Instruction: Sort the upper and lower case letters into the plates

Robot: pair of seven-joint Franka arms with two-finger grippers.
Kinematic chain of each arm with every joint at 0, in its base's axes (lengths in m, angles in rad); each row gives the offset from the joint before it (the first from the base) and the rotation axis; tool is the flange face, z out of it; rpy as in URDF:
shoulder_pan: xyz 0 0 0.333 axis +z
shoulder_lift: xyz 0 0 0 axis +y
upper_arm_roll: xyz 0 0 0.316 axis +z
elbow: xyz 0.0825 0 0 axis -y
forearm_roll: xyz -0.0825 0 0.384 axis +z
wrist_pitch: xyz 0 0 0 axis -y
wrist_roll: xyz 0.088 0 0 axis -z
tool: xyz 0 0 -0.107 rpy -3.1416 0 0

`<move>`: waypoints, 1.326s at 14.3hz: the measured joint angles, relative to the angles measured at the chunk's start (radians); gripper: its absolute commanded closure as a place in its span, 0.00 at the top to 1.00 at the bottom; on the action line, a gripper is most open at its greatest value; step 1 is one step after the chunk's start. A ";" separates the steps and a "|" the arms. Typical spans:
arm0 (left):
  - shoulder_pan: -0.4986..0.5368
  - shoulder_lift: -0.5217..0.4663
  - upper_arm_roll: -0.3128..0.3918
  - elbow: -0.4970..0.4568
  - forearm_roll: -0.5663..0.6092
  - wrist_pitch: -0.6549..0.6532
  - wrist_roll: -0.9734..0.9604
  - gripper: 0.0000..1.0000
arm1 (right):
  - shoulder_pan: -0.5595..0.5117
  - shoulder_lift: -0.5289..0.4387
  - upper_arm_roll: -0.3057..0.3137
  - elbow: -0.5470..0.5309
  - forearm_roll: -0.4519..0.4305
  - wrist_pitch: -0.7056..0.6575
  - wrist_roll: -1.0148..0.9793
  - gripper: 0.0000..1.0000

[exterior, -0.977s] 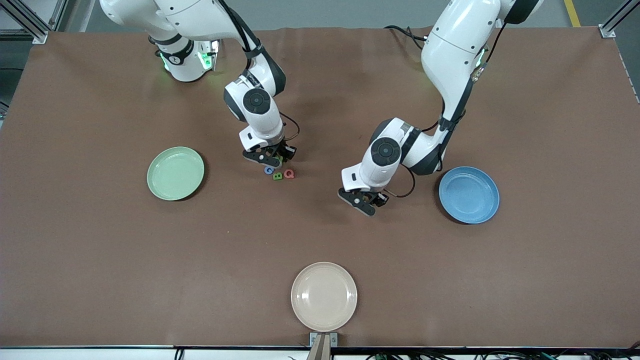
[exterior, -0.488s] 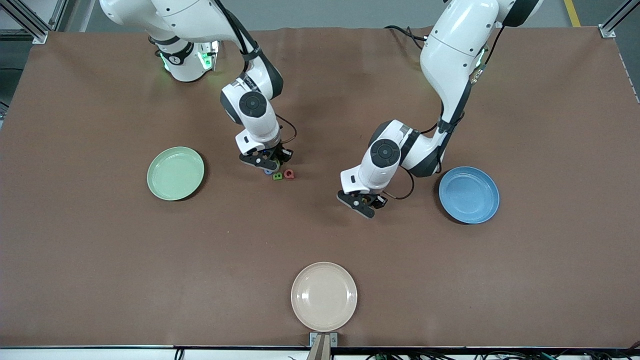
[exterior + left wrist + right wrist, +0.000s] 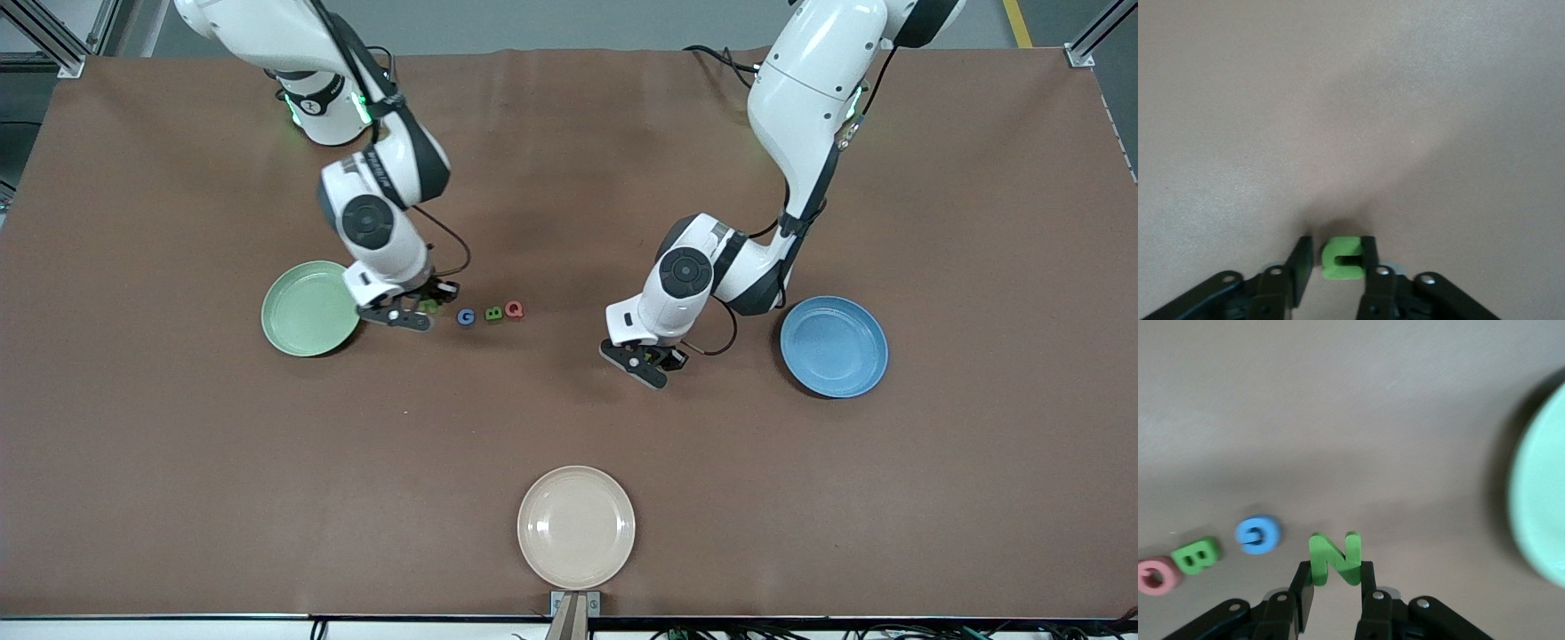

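While the right gripper hangs just beside the pale green plate, toward the letter row, it is clenched on a green N. The N stands upright between the fingers, flat face to the wrist camera, legs vertical.

On the table a short row runs across, toward the left arm's end: blue G, green B, red Q, close together but apart, all lying flat. In the right wrist view the G's opening faces the B.

The left gripper sits low over bare table between the letter row and the mid blue plate, still closing on a small green letter piece. The piece is a blocky hooked shape with its notch opening toward one finger; which letter cannot be told.

A cream-beige plate lies nearest the front camera.
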 measured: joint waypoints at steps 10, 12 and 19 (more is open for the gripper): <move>0.003 -0.037 -0.003 0.028 -0.003 -0.116 -0.193 0.04 | -0.336 -0.146 -0.003 -0.209 -0.002 0.010 -0.460 0.01; 0.017 -0.113 -0.002 0.038 -0.018 -0.228 -0.268 0.04 | -0.349 -0.145 -0.003 -0.271 -0.003 0.088 -0.460 0.02; 0.222 -0.376 0.004 -0.157 0.003 -0.431 -0.272 0.01 | -0.396 -0.104 -0.002 -0.325 -0.004 0.161 -0.461 1.00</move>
